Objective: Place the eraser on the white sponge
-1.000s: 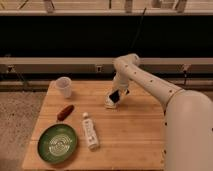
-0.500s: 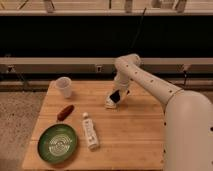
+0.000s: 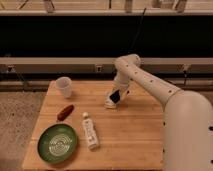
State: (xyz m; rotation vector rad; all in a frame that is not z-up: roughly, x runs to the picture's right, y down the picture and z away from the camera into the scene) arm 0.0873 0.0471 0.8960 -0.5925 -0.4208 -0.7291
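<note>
- Camera view: a wooden table (image 3: pixel 130 140) stands in front of a dark wall with rails, and the robot's white arm (image 3: pixel 150 85) reaches over it from the right.
- The gripper (image 3: pixel 116 98) hangs low over the far middle of the table, its fingers clamped together on the eraser (image 3: pixel 115 96), a dark block held tilted, one end up in the gripper.
- The eraser's lower end sits right at the white sponge (image 3: pixel 110 105), a small pale pad lying on the table directly under the gripper; whether the two touch cannot be told.
- A translucent white cup (image 3: pixel 63 86) stands upright near the far left corner of the table, well apart from the gripper.
- A reddish-brown sausage-shaped thing (image 3: pixel 65 112) lies left of centre, between the cup and a green plate (image 3: pixel 57 143) at the near left.
- A white bottle (image 3: pixel 90 131) lies on its side just beside the plate, cap end pointing away.
</note>
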